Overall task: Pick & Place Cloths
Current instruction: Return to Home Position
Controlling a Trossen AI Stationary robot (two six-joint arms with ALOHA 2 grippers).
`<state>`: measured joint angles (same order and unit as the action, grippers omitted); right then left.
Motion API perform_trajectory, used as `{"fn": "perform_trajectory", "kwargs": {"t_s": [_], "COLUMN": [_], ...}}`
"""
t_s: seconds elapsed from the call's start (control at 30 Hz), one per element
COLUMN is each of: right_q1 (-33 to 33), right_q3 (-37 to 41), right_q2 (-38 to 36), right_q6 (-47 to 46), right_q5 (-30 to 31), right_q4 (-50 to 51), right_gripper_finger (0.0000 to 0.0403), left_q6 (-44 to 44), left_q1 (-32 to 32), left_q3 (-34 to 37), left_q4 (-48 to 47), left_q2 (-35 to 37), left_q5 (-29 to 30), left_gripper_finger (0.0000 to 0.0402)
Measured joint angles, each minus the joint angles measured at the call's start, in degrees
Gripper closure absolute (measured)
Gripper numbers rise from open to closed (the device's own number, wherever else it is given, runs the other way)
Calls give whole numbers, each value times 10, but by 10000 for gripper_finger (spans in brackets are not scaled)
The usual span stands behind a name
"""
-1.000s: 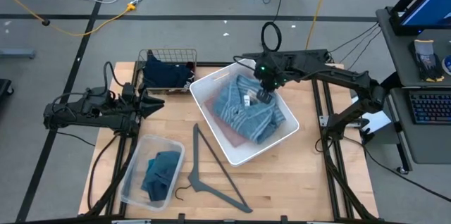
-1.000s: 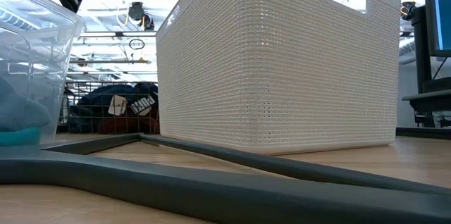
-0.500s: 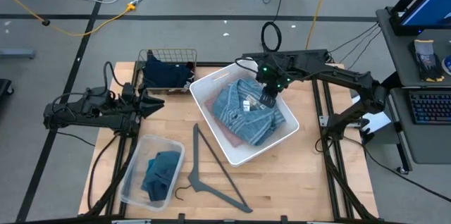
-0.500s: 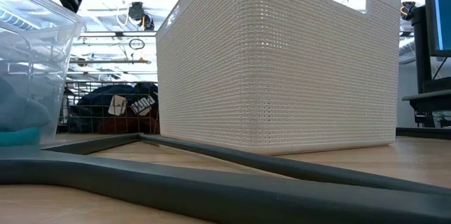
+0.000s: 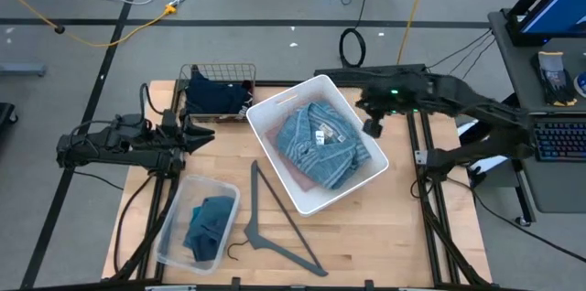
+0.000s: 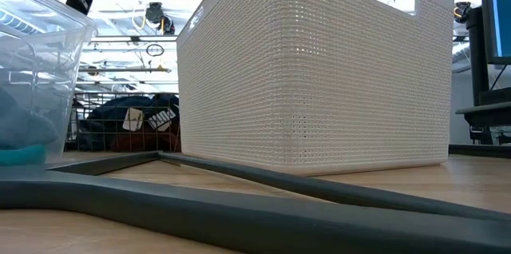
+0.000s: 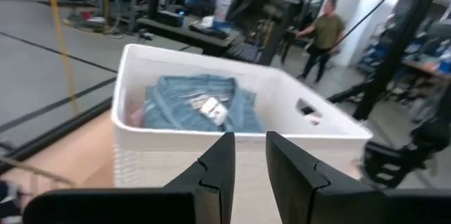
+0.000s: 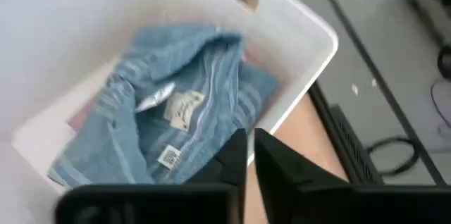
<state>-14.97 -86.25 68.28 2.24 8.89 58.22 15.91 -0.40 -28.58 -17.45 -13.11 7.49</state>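
Note:
The blue striped shirt (image 5: 322,146) with its white label lies crumpled on the pink fleece (image 5: 275,134) inside the white basket (image 5: 316,80). My right gripper (image 5: 371,129) hangs just past the basket's right rim, shut and empty. In its wrist view the right gripper (image 8: 251,150) looks down on the shirt (image 8: 176,118). My left gripper (image 5: 209,134) waits left of the basket with a narrow gap between its fingers; the left wrist view shows the left gripper (image 7: 250,160) facing the basket wall. A navy cloth (image 5: 215,97) fills the wire basket, and a teal cloth (image 5: 209,225) lies in the clear bin.
A grey plastic hanger (image 5: 275,220) lies on the table near the white basket; in the low view it is the hanger (image 6: 239,206) stretching across the foreground. The wire basket (image 5: 220,73) stands at the far left, the clear bin (image 5: 174,236) at the near left. A person (image 7: 328,34) stands in the room beyond.
My right gripper has drawn away from the shirt in the white basket, moving toward the table's right edge until it is past the basket's rim. The shirt has stayed in the basket. My left arm has kept still.

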Motion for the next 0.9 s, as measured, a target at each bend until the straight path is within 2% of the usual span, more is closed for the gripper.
{"fn": "perform_trajectory", "kwargs": {"t_s": [0.23, 0.57, 0.73, 0.9], "right_q1": [35, 104, 122, 128], "right_q3": [79, 267, 320, 327], "right_q2": [-119, -260, -312, -380], "right_q6": [-54, -80, -76, -67], "right_q5": [1, 46, 46, 45], "right_q4": [-91, -226, -236, -218], "right_gripper_finger": [395, 401, 401, 401], "left_q6": [-35, -53, -52, -53], "left_q1": [0, 0, 0, 0], "left_q3": [0, 0, 0, 0], "left_q4": [-28, -72, -73, -84], "left_q2": [0, 0, 0, 0], "left_q5": [16, 42, 42, 42], "left_gripper_finger": [321, 321, 321, 321]}}
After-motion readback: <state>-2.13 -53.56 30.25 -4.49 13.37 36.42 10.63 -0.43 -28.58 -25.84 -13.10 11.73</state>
